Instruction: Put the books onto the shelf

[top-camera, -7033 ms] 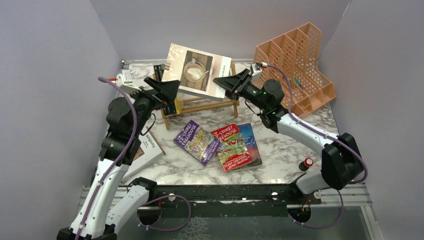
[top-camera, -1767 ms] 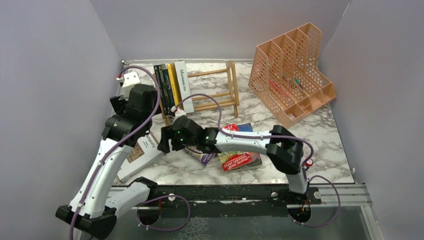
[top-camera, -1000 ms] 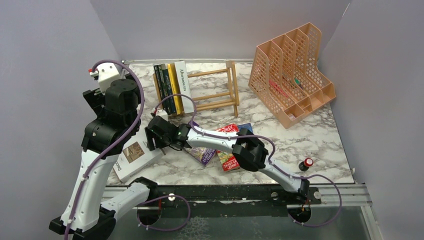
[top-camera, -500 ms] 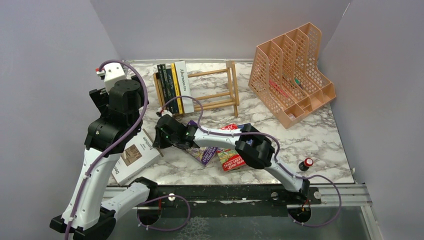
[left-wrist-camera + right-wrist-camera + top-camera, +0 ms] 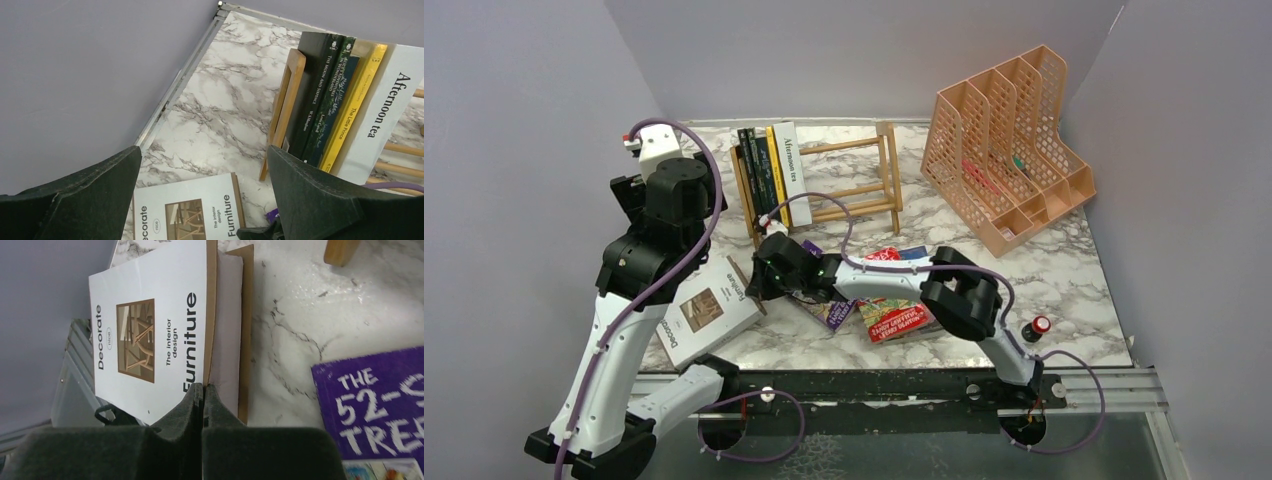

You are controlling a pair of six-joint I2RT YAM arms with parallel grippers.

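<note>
Table (image 5: 1044, 270): marble top; the work lies in its left half and far middle.
File organiser (image 5: 1009, 140): peach mesh, far right. Not the target; leave alone.
Shelf (image 5: 890, 180): wooden rack at the far middle. Five books (image 5: 769, 175) stand upright at its left end; the rails to their right are open.
White book (image 5: 709, 312): thick, "Decorate Furniture" cover up, lying near left, close to the shelf and skewed to the table edge.
Loose books: purple book (image 5: 829, 312), red book (image 5: 894, 318) and blue book (image 5: 916, 253) lie flat and overlapping in the middle, partly under the right arm.
Right gripper (image 5: 202, 386): fingers pressed together at the right edge of the white book; it appears to pinch the front cover only, with the page block just beside the fingers.
Left gripper (image 5: 204, 150): spread wide, holding nothing, hovering over the far left of the table beside the shelf's left end.
Step in hand: judged to be taking up the white book.
Recommendation: a cover-only pinch will likely let the heavy block swing open. Regrip across the spine or full thickness, turn the book upright, and set it against the "Afternoon tea" volume. The left gripper could brace that row.
</note>
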